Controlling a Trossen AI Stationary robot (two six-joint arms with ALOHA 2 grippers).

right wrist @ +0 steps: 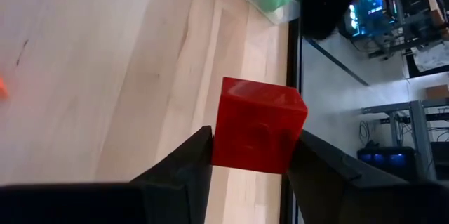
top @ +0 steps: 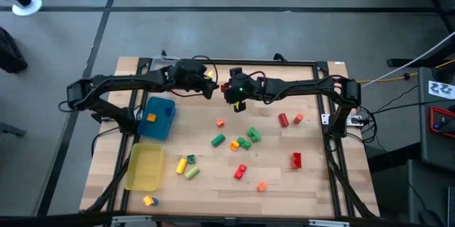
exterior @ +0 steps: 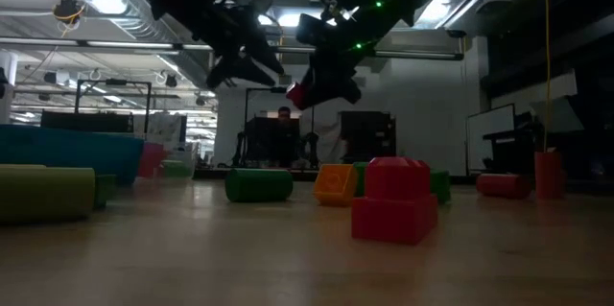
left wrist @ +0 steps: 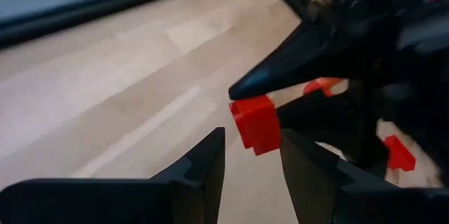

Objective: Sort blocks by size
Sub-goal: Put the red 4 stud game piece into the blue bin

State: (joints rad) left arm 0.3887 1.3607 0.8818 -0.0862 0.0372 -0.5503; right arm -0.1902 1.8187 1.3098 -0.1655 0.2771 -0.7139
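Observation:
My right gripper [right wrist: 254, 155] is shut on a red cube [right wrist: 258, 124], high over the far middle of the table [top: 313, 184]. My left gripper [left wrist: 252, 145] stands open just left of it, its fingertips pointing at the same cube [left wrist: 256, 122]; whether they touch it I cannot tell. In the high view the two grippers meet near the cube [top: 225, 87]. Other blocks lie loose on the table: a green cylinder [top: 217, 140], green pieces [top: 249, 139], a red brick [top: 296, 159] and a red cylinder [top: 283, 119]. My right gripper pinches the red cube by two opposite side faces [right wrist: 223, 147] between its two fingers. The fingers come slanting down from the table's right side. The cube is lifted clear of the table, its top end sticking out beyond the fingertips.
A blue tray [top: 162, 124] holding an orange block [top: 151, 117] and a yellow tray [top: 144, 169] sit at the left. Yellow and green pieces [top: 188, 167], small red [top: 240, 172] and orange blocks [top: 261, 186] lie near the front. Dark frame rails [top: 330, 149] border the table.

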